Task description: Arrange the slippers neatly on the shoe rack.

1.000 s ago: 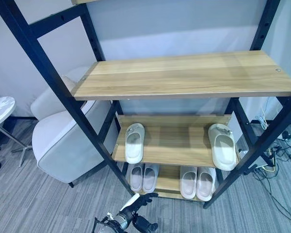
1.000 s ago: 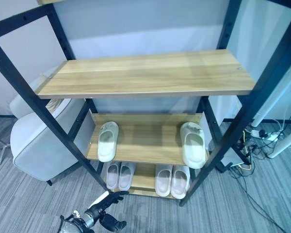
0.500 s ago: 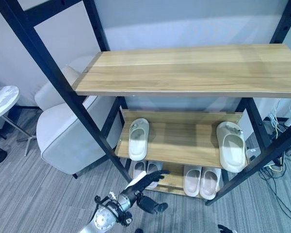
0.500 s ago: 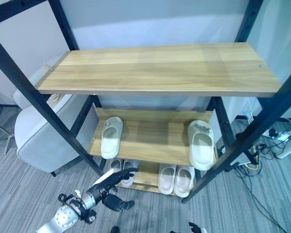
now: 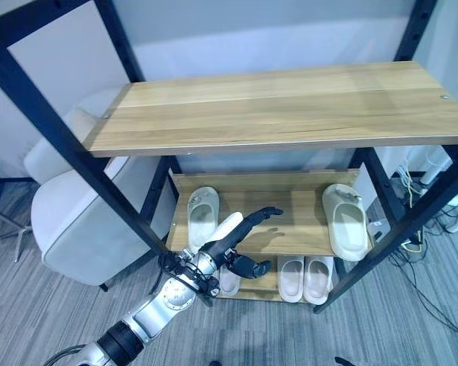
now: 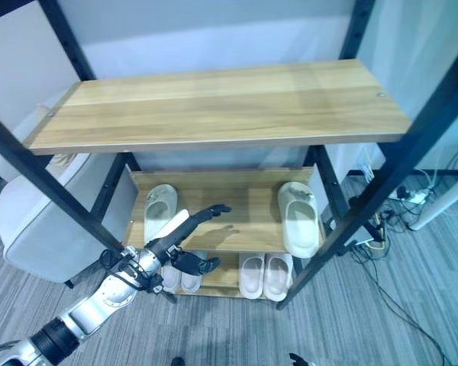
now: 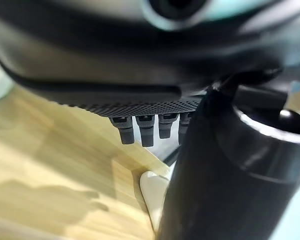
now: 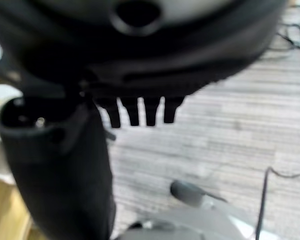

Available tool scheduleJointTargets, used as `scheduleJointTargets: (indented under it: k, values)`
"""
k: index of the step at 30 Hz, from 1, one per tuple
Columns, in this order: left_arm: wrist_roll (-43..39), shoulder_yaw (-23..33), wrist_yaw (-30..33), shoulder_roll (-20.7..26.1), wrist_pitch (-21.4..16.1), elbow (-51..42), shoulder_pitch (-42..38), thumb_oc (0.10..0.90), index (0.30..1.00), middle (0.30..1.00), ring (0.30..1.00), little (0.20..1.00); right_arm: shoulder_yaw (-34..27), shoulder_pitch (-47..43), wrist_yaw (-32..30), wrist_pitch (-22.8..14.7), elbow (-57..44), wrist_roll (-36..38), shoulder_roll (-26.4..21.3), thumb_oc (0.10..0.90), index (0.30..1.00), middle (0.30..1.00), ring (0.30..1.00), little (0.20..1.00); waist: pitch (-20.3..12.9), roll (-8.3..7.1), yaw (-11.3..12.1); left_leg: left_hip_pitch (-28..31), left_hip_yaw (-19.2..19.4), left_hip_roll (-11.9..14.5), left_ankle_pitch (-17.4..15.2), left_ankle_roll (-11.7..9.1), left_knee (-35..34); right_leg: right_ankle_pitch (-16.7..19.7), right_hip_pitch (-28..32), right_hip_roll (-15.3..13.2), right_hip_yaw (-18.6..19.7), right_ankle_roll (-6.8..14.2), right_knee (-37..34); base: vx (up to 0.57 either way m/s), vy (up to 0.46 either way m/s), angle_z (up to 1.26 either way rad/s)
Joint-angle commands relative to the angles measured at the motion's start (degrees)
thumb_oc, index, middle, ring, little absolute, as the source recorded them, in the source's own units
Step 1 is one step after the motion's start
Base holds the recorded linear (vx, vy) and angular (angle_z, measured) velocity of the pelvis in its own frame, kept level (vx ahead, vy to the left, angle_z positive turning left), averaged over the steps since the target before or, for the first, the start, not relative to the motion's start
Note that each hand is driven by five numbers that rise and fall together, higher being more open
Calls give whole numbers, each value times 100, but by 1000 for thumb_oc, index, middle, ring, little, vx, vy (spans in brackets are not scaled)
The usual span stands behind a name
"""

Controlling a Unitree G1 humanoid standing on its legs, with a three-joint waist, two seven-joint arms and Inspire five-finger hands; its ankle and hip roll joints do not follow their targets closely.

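Note:
On the rack's middle shelf (image 5: 290,229) lie two pale slippers far apart: one at the left (image 5: 202,217), one at the right (image 5: 345,221). The bottom shelf holds a left pair (image 5: 229,282), partly hidden by my hand, and a right pair (image 5: 305,278). My left hand (image 5: 240,229) reaches over the middle shelf's front edge, just right of the left slipper, fingers straight and holding nothing. The left wrist view shows its fingers (image 7: 140,130) above the wood (image 7: 50,165) with a slipper's tip (image 7: 155,195) beyond. My right hand (image 8: 140,112) hangs open over the grey carpet.
The wide top shelf (image 5: 275,103) overhangs the middle one. Black slanted frame posts (image 5: 76,152) stand at the front corners. A white armchair (image 5: 69,213) sits left of the rack. Cables and a power strip (image 5: 450,206) lie on the floor at the right.
My left hand has risen from floor level by the bottom shelf to the middle shelf and stretched forward between the two slippers. The camera has also shifted.

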Motion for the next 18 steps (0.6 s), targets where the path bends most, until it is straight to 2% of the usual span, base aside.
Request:
scheduleJointTargets:
  k: [1, 6, 11, 18]
  values:
    - [561, 394, 828, -171, -393, 413, -1160, 800, 900, 900, 900, 900, 31, 166, -43, -116, -312, 144, -111, 800, 900, 900, 900, 900, -231, -159, -27, -225, -73, -299, -149, 64, 6, -88, -286, -85, 18, 370, 30, 51, 21, -7]
    - [759, 629, 1254, -51, -287, 729, -1522, 800, 900, 900, 900, 900, 6, 115, -25, -133, -266, 231, -134, 800, 900, 900, 900, 900, -228, -178, -52, -269, 33, -310, -180, 94, 6, -5, -423, -112, 144, 418, 30, 31, 24, -16]
    - [998, 1034, 1512, 251, -167, 673, -1500, 800, 900, 900, 900, 900, -21, 67, -26, -129, -202, 252, -97, 800, 900, 900, 900, 900, -257, -212, -8, -440, 165, -326, -200, 132, 6, 80, -694, -139, 326, 471, 30, 14, 42, -24]
    - [1364, 1222, 1762, 455, -13, 917, -1668, 800, 900, 900, 900, 900, -44, 29, -17, -131, -178, 246, -90, 800, 900, 900, 900, 900, -290, -282, 10, -590, 202, -356, -206, 143, 6, 133, -867, -164, 385, 500, 30, 1, 25, -6]
